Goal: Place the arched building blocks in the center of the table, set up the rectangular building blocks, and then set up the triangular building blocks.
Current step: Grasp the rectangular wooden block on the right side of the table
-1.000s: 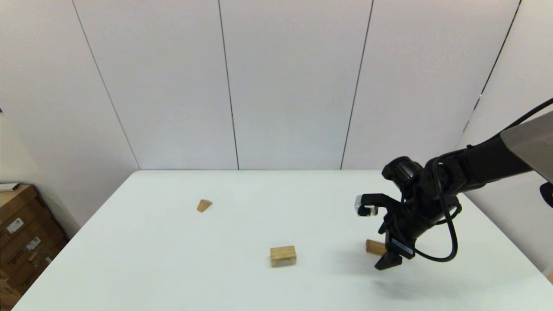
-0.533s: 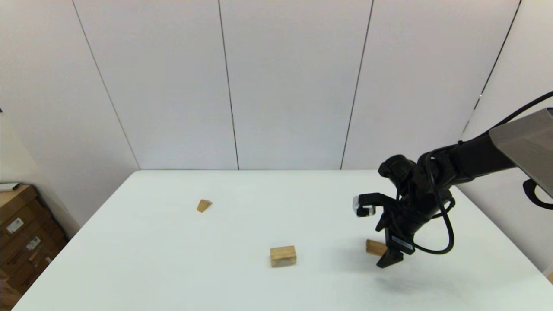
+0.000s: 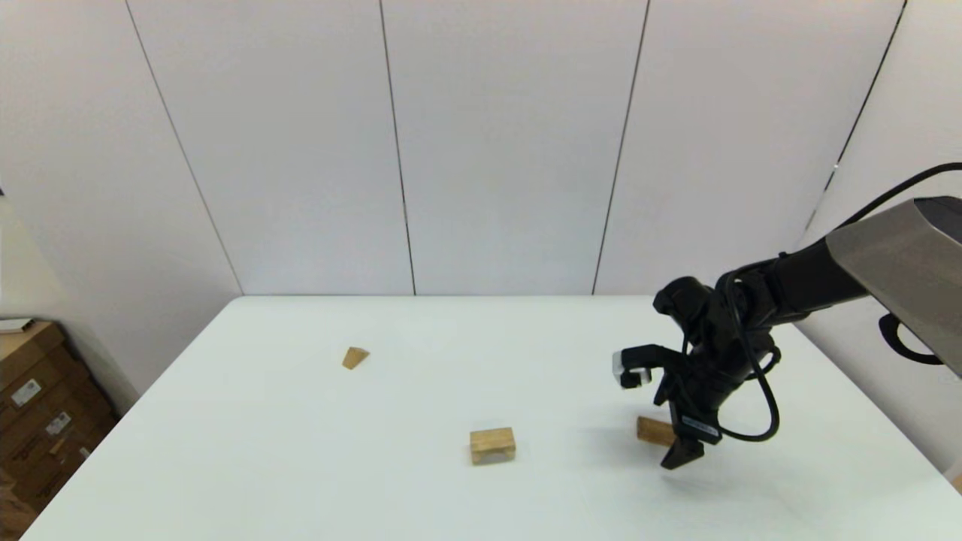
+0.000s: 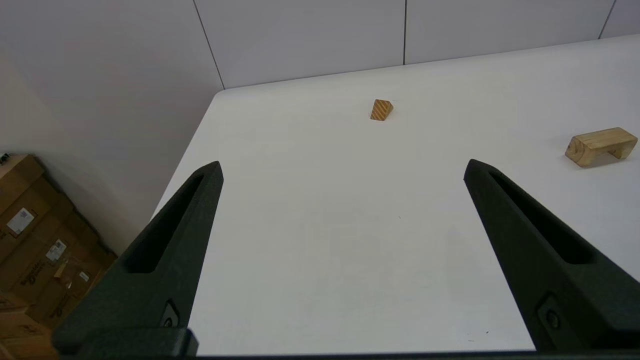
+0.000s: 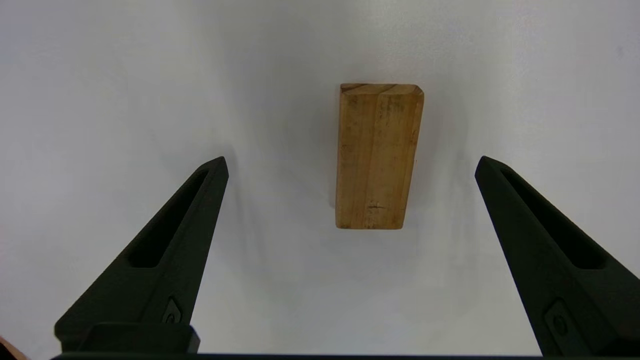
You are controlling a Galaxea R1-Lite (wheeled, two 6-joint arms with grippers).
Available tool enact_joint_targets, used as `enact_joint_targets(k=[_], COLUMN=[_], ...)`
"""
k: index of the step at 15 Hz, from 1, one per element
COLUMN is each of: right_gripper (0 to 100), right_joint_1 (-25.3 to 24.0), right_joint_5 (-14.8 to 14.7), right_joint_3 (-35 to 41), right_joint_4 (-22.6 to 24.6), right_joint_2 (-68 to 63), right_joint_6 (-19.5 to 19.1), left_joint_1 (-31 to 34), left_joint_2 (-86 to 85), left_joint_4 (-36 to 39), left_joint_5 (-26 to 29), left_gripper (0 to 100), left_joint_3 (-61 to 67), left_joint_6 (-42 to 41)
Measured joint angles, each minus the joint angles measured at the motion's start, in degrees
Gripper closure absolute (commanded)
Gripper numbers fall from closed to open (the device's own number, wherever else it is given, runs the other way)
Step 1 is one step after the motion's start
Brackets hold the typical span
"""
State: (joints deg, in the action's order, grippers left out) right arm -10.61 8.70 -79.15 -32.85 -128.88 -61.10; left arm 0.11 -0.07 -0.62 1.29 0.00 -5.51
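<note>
The rectangular block point(image 3: 651, 430) lies flat on the white table point(image 3: 301, 466) at the right. My right gripper point(image 3: 676, 449) hangs just above it, open. In the right wrist view the rectangular block point(image 5: 377, 155) lies lengthwise between the two spread fingers of the right gripper point(image 5: 351, 161), touching neither. The arched block point(image 3: 492, 445) stands on its legs near the table's middle front. The triangular block point(image 3: 355, 358) sits farther back on the left. My left gripper point(image 4: 344, 164) is open and empty, out of the head view; its camera shows the triangular block point(image 4: 381, 110) and the arched block point(image 4: 600, 146).
Stacked cardboard boxes point(image 3: 37, 406) stand on the floor beyond the table's left edge. White wall panels rise behind the table's far edge. The table's right edge runs close behind my right arm point(image 3: 797, 282).
My right arm's wrist has shifted slightly left and down while the open gripper stays over the rectangular block. None of the three blocks has moved.
</note>
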Motion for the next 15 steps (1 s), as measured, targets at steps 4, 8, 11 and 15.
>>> enact_joint_targets(k=[4,8,11,15], right_gripper=[0,0,0,0], right_joint_1=[0.0,0.1,0.2,0.4], right_joint_5=[-0.1,-0.1,0.0,0.1], right_joint_3=[-0.9,-1.1,-2.2,-3.6], right_joint_4=[0.0,-0.1,-1.8,-3.6], right_joint_2=[-1.3,-1.9,-2.1,-2.4], right_joint_6=[0.1,0.1,0.1,0.1], left_joint_1=[0.0,0.0,0.0,0.0], left_joint_2=[0.0,0.0,0.0,0.0], left_joint_4=[0.0,0.0,0.0,0.0], left_joint_5=[0.0,0.0,0.0,0.0], left_gripper=[0,0,0,0], left_joint_3=[0.0,0.0,0.0,0.0], left_joint_6=[0.0,0.0,0.0,0.0])
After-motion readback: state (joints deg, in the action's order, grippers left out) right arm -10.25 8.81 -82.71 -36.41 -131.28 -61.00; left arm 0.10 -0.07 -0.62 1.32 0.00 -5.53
